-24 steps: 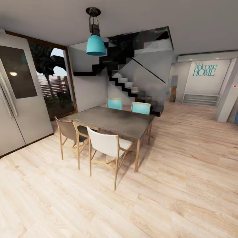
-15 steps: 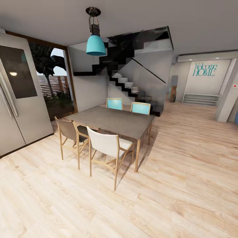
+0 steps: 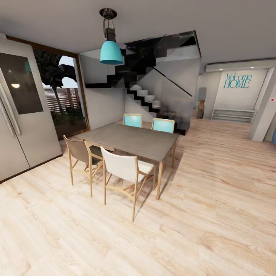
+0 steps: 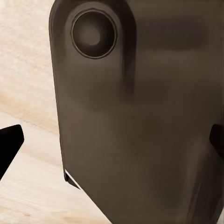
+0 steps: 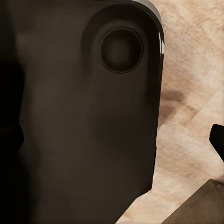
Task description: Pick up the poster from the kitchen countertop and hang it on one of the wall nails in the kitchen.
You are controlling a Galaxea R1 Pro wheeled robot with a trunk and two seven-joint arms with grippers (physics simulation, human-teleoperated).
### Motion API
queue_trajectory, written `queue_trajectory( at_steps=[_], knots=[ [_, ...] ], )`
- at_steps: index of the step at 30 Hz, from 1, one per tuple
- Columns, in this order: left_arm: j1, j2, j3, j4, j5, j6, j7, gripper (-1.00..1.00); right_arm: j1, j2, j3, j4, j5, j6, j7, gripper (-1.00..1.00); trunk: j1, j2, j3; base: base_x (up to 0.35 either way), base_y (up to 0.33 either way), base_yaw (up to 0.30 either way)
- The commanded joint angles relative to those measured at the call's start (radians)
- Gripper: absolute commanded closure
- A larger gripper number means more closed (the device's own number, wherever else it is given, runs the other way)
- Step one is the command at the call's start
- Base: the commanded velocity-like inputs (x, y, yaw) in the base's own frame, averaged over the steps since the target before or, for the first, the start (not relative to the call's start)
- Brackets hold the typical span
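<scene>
The poster, the kitchen countertop and the wall nail are out of view. In the left wrist view my left gripper point(image 4: 112, 144) is open, its black fingertips point(image 4: 9, 145) far apart at the frame's edges, with a dark grey part of my own body close in front of it. My right gripper point(image 5: 116, 137) is open too, one black fingertip point(image 5: 217, 139) over pale wood floor, with the same kind of dark panel before it. Neither gripper holds anything.
Ahead stands a grey dining table point(image 3: 134, 140) with several chairs, a white chair point(image 3: 124, 168) nearest me. A steel fridge point(image 3: 23, 115) is at the left and a teal pendant lamp point(image 3: 111, 51) hangs above. A black staircase point(image 3: 149, 96) rises behind, and open wood floor point(image 3: 214, 199) stretches right.
The head view has not shifted. Nothing in the room has moved.
</scene>
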Motion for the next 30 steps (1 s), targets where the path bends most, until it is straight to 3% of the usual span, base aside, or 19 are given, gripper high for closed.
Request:
queue_trajectory(
  at_steps=[1,4,11,12,14,20,30],
  knots=[
    [0.000,0.000,0.000,-0.002,0.000,0.000,0.000,-1.00,0.000,0.000,0.001,0.000,0.000,0.000,0.000,-1.00,0.000,0.000,-0.001,0.000,0.000,0.000],
    [0.012,-0.009,0.005,-0.013,-0.001,-0.012,0.001,-1.00,-0.012,-0.004,-0.004,-0.012,-0.003,-0.008,-0.001,-1.00,0.000,0.000,-0.001,0.000,0.000,0.000],
    [0.026,0.013,0.009,-0.052,-0.004,-0.051,0.003,-1.00,-0.052,-0.010,-0.009,-0.052,-0.003,-0.047,-0.004,-1.00,0.000,0.000,-0.001,0.000,0.000,0.000],
    [0.026,0.015,0.009,-0.576,-0.004,-0.110,0.003,-1.00,-0.074,-0.010,-0.009,-0.469,-0.003,-0.227,-0.005,-1.00,0.000,0.000,-0.001,0.000,0.000,0.000],
    [0.026,0.025,0.010,-0.633,-0.005,-0.112,0.003,-1.00,-0.075,-0.011,-0.009,-0.524,-0.002,-0.233,-0.006,-1.00,0.000,0.000,-0.001,0.000,0.000,0.000],
    [0.027,0.038,0.018,-0.687,-0.004,-0.114,0.003,-1.00,-0.070,-0.014,-0.006,-0.580,0.003,-0.240,-0.007,-1.00,0.000,0.000,-0.001,0.000,0.000,0.000],
    [0.027,0.053,0.022,-0.685,-0.004,-0.114,0.003,-1.00,-0.068,-0.027,-0.004,-0.584,0.007,-0.241,-0.007,-1.00,0.000,0.000,-0.001,0.000,0.000,0.000]
  ],
)
